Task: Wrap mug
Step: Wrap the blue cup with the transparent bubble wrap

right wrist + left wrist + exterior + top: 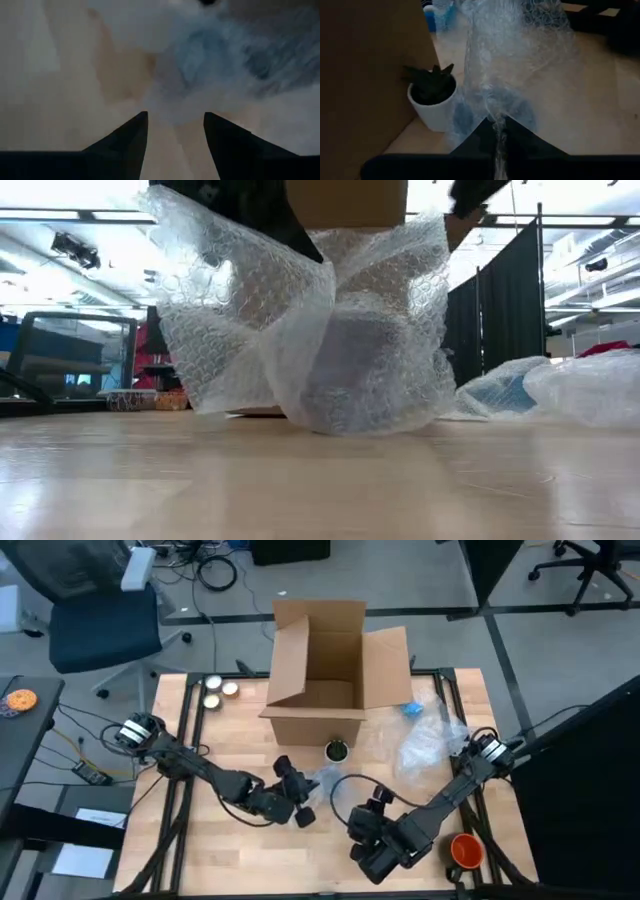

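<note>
A bluish mug (pixel 365 370) stands on the wooden table, swathed in a clear bubble wrap sheet (pixel 250 300) that rises above it. In the high view the wrap (pixel 322 778) lies at the table's middle, just near of the cardboard box. My left gripper (pixel 499 122) is shut on the wrap, coming from the table's left (pixel 298 800). My right gripper (pixel 175 117) is open, near and to the right of the mug (pixel 372 815). Its fingers point at the wrapped mug (pixel 200 55) and touch nothing. My left gripper pinches a gathered part of the bubble wrap (pixel 500 112) between its two shut fingers, on the wrap's near-left side. The fingers slant down from the table's left. The wrap spreads out beyond the fingertips over the mug, whose foot rests on the table.
An open cardboard box (pixel 330 670) stands at the far middle, with a small white pot holding a dark plant (pixel 432 100) right before it. More bubble wrap (pixel 430 740) lies at the right, an orange object (pixel 467 850) at the near right, and small tins (pixel 220 688) at the far left.
</note>
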You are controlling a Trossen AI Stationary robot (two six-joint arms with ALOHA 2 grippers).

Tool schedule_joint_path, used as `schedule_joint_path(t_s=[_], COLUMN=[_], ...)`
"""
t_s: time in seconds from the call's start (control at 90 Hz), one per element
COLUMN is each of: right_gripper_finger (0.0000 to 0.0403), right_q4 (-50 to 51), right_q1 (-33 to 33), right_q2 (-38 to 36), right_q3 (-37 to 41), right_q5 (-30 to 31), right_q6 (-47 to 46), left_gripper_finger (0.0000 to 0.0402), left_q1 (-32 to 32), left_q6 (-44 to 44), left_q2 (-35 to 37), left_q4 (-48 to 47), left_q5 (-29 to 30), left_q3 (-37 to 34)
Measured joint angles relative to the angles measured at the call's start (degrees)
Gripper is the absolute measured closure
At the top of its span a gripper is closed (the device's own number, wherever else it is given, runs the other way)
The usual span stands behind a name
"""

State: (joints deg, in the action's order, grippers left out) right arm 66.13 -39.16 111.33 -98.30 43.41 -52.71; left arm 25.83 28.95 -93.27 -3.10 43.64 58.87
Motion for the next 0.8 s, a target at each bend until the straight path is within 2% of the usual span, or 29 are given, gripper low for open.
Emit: schedule_joint_path(t_s=[0.1,0.244,0.556,0.8], right_gripper_finger=[0.0234,0.0234,0.0234,0.0234], right_q4=[-0.7,-0.5,-0.7,-5.7], right_q1=[1.3,4.8,16.2,19.9], right_q2=[0.0,0.0,0.0,0.0], right_q3=[1.2,3.9,8.2,8.2], right_q5=[3.8,3.9,-1.4,-4.0], right_q6=[2.3,5.7,19.3,31.2], left_gripper_finger=[0.0402,0.0402,0.0402,0.0402], left_q1=[-0.2,-0.7,-1.1,-1.1], left_q6=[0.0,-0.1,-2.4,-4.3], left_q2=[-0.5,-2.7,-4.3,-4.2], left_q4=[-0.4,-0.8,0.1,0.2], left_q5=[0.0,0.0,-1.6,-2.0], left_q3=[0.0,0.0,0.0,0.0])
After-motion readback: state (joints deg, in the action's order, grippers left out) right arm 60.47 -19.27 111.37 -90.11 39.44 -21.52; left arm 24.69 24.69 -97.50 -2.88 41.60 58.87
